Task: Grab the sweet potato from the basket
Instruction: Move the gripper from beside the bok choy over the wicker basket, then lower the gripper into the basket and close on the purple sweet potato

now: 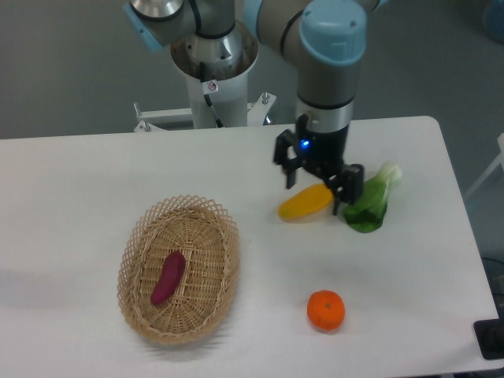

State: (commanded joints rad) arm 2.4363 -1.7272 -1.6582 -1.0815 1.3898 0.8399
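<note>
The magenta-purple sweet potato lies lengthwise on the flat base of the tan wicker basket at the lower left of the table. My gripper hangs well to the right of the basket, above the yellow oblong vegetable. Its two black fingers are spread apart with nothing gripped between them. One finger stands near the vegetable's left end and the other at its right end.
A green leafy vegetable lies just right of the gripper. A round orange fruit sits near the front edge, right of the basket. The robot's white base column stands at the back.
</note>
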